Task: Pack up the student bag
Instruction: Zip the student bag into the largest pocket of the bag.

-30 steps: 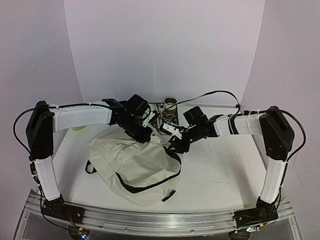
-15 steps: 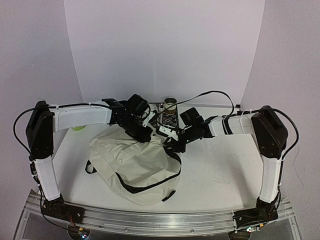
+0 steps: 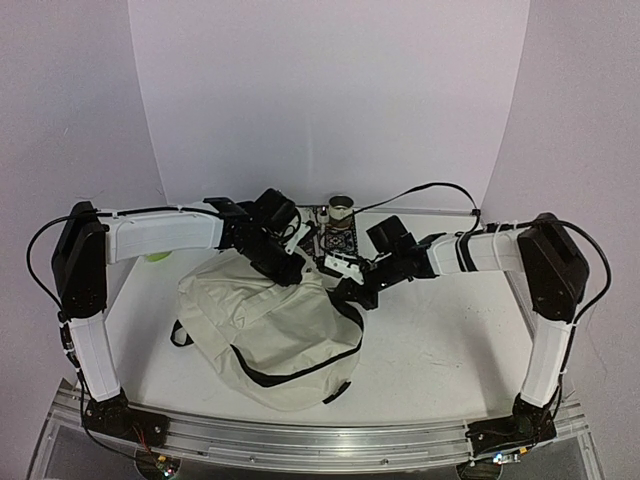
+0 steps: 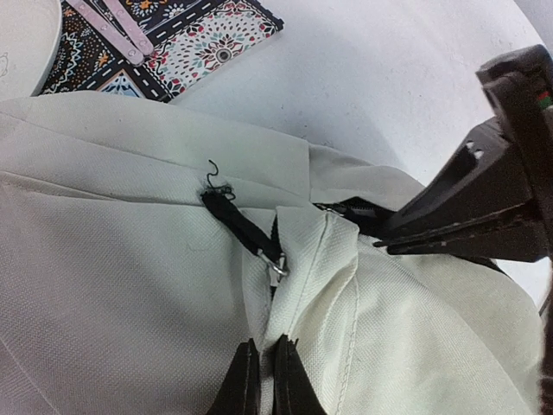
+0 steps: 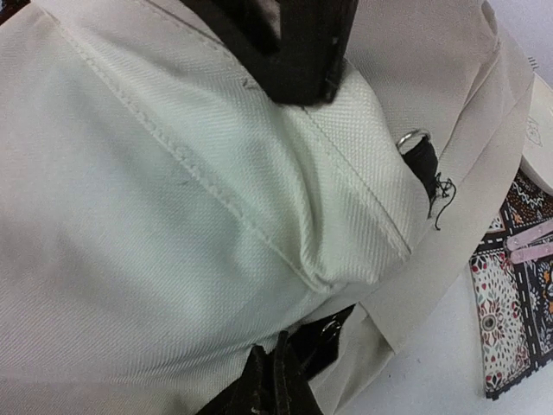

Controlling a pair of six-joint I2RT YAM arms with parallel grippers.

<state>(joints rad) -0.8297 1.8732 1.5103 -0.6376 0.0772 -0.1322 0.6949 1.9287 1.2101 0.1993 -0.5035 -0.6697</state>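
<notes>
The student bag, cream fabric with black trim, lies on the white table left of centre. My left gripper is at its far top edge, and in the left wrist view the gripper is shut on a fold of the bag just below a black zip pull with a metal ring. My right gripper meets the bag from the right. In the right wrist view its tips are pressed together at the bag edge, where a second black zip pull runs into them.
A patterned pouch with pink strips on it lies just behind the bag, also in the wrist views. A small tin stands behind it. A green object sits at the back left under the left arm.
My right gripper has gone from open to shut at the bag's right-hand zip pull. The left gripper and the bag have stayed put.
</notes>
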